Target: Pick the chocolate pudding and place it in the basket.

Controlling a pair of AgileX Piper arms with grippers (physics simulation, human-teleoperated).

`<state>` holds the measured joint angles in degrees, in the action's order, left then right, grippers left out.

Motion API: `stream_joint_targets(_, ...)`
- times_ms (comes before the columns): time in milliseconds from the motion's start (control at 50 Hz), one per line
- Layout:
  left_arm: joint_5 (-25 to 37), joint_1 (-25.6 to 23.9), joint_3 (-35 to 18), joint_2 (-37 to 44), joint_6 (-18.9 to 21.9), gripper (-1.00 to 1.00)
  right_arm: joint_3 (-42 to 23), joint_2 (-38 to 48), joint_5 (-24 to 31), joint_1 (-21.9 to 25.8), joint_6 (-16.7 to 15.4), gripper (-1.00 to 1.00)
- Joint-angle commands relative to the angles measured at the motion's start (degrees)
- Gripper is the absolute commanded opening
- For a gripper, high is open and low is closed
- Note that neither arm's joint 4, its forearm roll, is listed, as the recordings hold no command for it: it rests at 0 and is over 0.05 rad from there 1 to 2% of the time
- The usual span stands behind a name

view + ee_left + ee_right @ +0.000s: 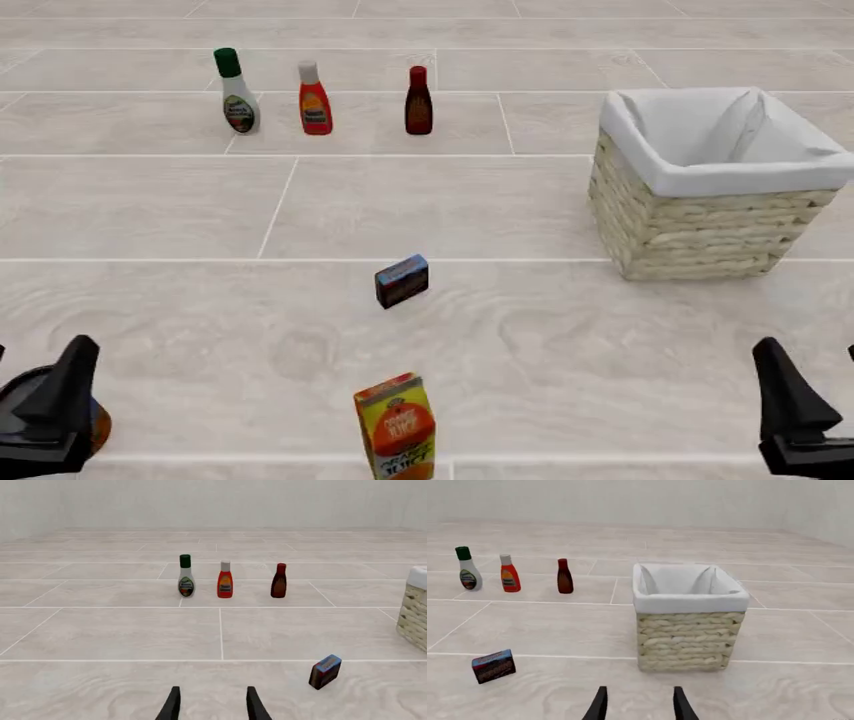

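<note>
The left gripper [47, 400] sits at the table's [534, 330] near left edge, jaws parted and empty. Mid-table lies the chocolate pudding [402, 281], with the juice carton [395, 427] nearer. The basket [707, 215] stands far right, well apart. The right gripper [797, 405] waits, jaws parted and empty.

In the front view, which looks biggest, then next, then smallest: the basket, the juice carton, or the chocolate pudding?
1. The basket, biggest by far.
2. The juice carton, though it sits nearest the camera, which makes it look larger.
3. The chocolate pudding, smallest.
</note>
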<state>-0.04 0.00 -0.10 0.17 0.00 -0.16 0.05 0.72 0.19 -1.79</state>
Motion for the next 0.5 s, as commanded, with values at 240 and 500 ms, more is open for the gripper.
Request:
stream_joint_targets(240,-0.1,0.0,-0.1,0.3,0.0,1.0,-1.6,0.0,0.0,0.2,2.9,1.0)
stream_joint_targets(500,-0.1,0.0,-0.1,0.3,0.0,1.0,-3.2,0.4,2.1,0.9,1.0,1.0)
